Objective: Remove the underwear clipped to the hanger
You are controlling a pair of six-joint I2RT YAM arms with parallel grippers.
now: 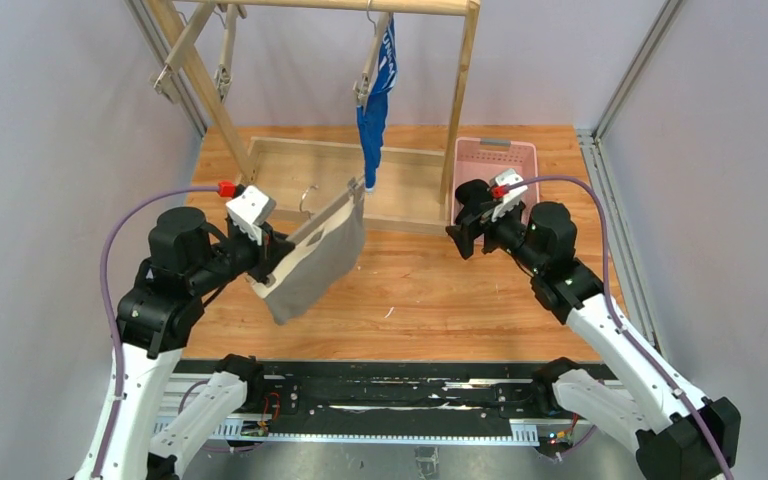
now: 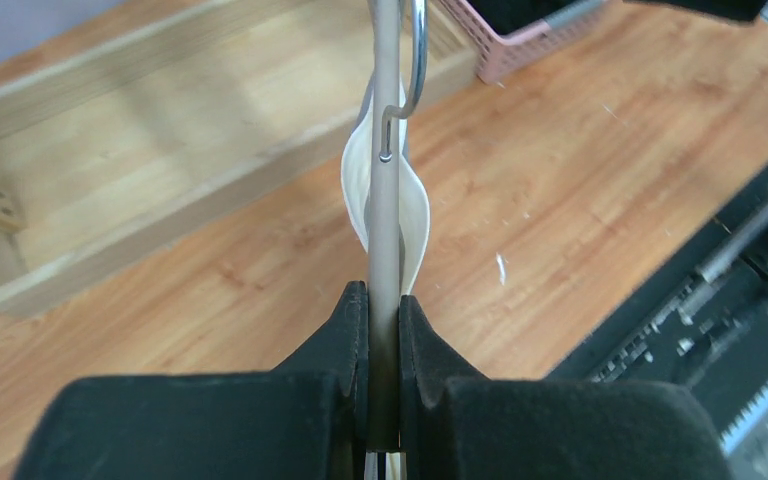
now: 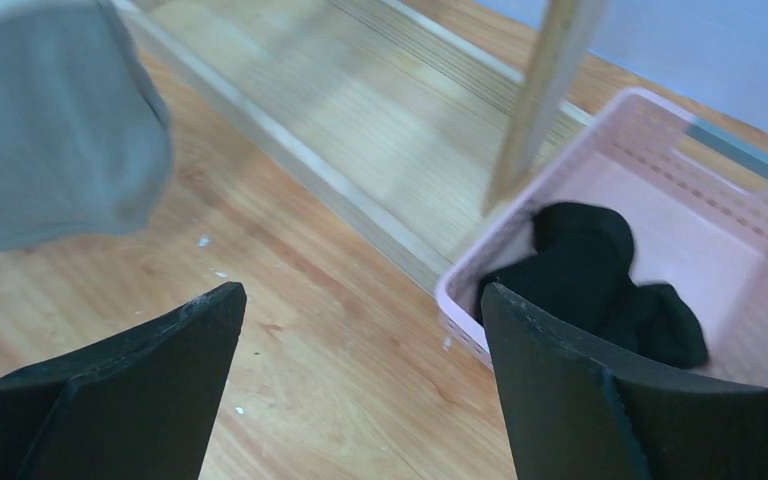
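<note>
My left gripper (image 1: 276, 252) is shut on the bar of a hanger (image 1: 325, 215) and holds it tilted above the table. The grey briefs (image 1: 317, 262) hang clipped under that bar. In the left wrist view the bar (image 2: 385, 150) runs straight out between my fingers (image 2: 384, 305), with its metal hook (image 2: 417, 60) and the pale waistband (image 2: 358, 180). The blue briefs (image 1: 374, 110) hang from a hanger on the wooden rack. The black briefs (image 3: 600, 275) lie in the pink basket (image 3: 720, 170). My right gripper (image 3: 360, 310) is open and empty, near the basket's left front corner (image 1: 465, 235).
The wooden rack (image 1: 463, 95) stands at the back on a shallow wooden base tray (image 1: 405, 178). Empty clip hangers (image 1: 225, 50) hang at its upper left. The pink basket (image 1: 505, 160) sits right of the rack post. Grey walls and metal rails close both sides.
</note>
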